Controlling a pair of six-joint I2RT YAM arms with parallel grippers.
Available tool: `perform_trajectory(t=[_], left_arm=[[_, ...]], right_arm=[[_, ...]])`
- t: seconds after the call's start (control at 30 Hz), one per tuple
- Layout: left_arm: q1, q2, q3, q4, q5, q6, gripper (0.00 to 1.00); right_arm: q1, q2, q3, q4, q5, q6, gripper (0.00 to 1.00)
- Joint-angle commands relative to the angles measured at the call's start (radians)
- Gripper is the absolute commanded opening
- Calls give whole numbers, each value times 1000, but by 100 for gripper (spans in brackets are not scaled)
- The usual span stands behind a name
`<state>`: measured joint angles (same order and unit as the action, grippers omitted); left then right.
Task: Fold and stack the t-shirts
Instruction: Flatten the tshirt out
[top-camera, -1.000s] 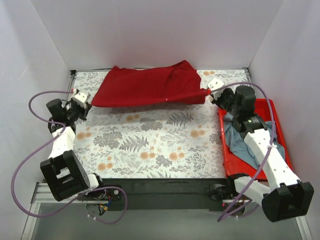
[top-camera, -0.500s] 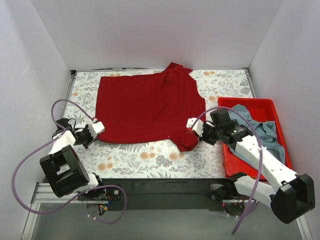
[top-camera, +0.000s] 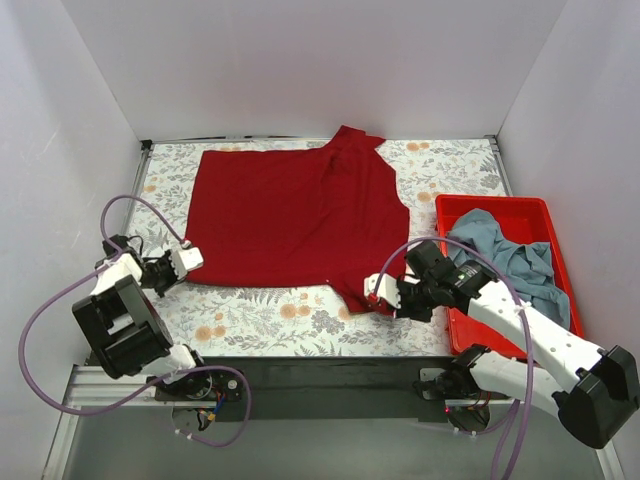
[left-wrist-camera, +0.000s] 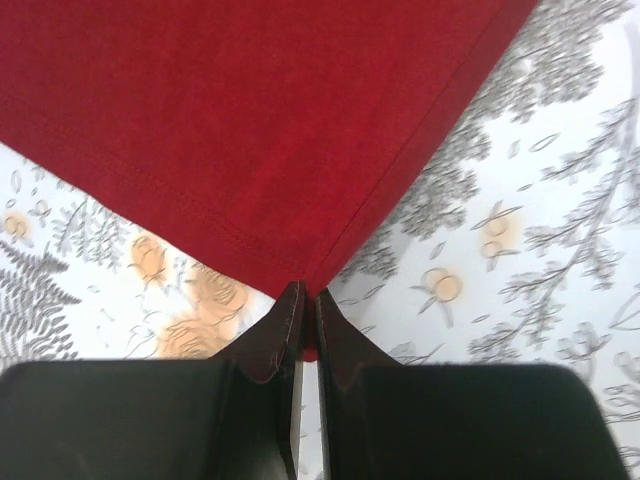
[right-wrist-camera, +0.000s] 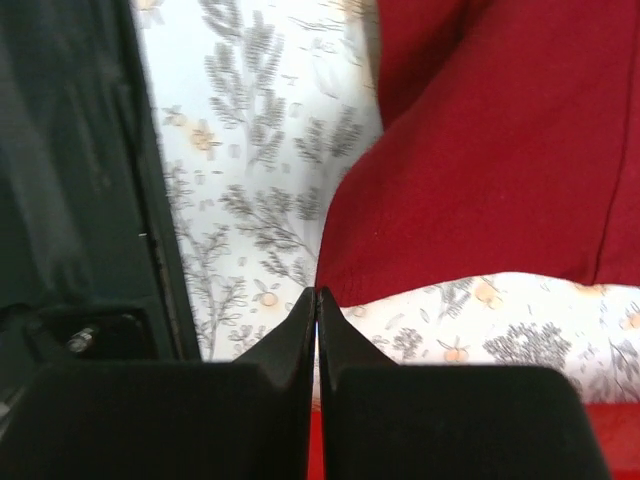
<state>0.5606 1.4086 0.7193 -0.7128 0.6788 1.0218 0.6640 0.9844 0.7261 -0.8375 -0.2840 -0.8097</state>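
At far left: left gripper (top-camera: 185, 260), low over the floral table (top-camera: 270, 318), jaws pinched shut on the near-left hem corner of the dark red t-shirt (top-camera: 290, 215). In the left wrist view, a sliver of red cloth caught between the closed black fingers (left-wrist-camera: 270, 345).

Centre: dark red t-shirt spread nearly flat across the table, stitched hem toward the left, a hump of cloth at the far edge.

Right of centre: right gripper (top-camera: 383, 292), jaws likewise closed tight on the end of the near sleeve, the cloth there drawn into a small puckered peak close to the table's near edge.

Far right: bright red bin (top-camera: 548, 225), with the grey-blue t-shirt (top-camera: 505, 258) crumpled inside, well apart from the left gripper.

Looks like the spreading-out step, just ahead of the first fold. Next, probably: lay the corner and sleeve down, smooth the puckered sleeve, then regrip along one side to carry a fold across. Calls for an even, taut edge to avoid folding in a wrinkle.
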Motion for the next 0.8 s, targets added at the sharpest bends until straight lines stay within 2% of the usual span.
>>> perform_trajectory(t=[0.0,0.13,0.33,0.37,0.4,0.43,0.53,0.6,0.63,0.67,0.7,0.73,0.77], left_arm=[[25,38,83,-17,-21,70,0],[33,61,112,-100,-42,152,0],[44,9,32,-146,-111,290,4],[45,4,23,-139,-117,288,6],[50,3,23,-137,-113,281,12],[53,6,37,-142,-104,246,27],[84,44,144,-241,-24,200,39],[90,59,204,-296,16,182,42],[90,56,236,-328,53,179,43],[90,47,244,-324,74,149,46],[87,38,247,-311,102,129,46],[79,23,246,-260,122,95,47],[34,18,227,-208,110,-25,47]], right_arm=[[58,11,53,-90,-69,-29,1],[117,49,68,-158,-118,-75,1],[261,77,128,-235,-176,-102,1],[270,91,134,-238,-179,-97,6],[270,103,145,-238,-176,-91,13],[272,127,169,-238,-167,-74,23],[270,158,220,-233,-43,-43,27],[235,158,269,-229,-14,-40,30],[215,160,286,-227,-17,-42,66],[174,166,308,-218,-20,-48,71],[152,177,311,-201,-20,-45,72],[128,190,312,-178,-15,-34,69],[74,236,317,-160,-11,-23,67]])
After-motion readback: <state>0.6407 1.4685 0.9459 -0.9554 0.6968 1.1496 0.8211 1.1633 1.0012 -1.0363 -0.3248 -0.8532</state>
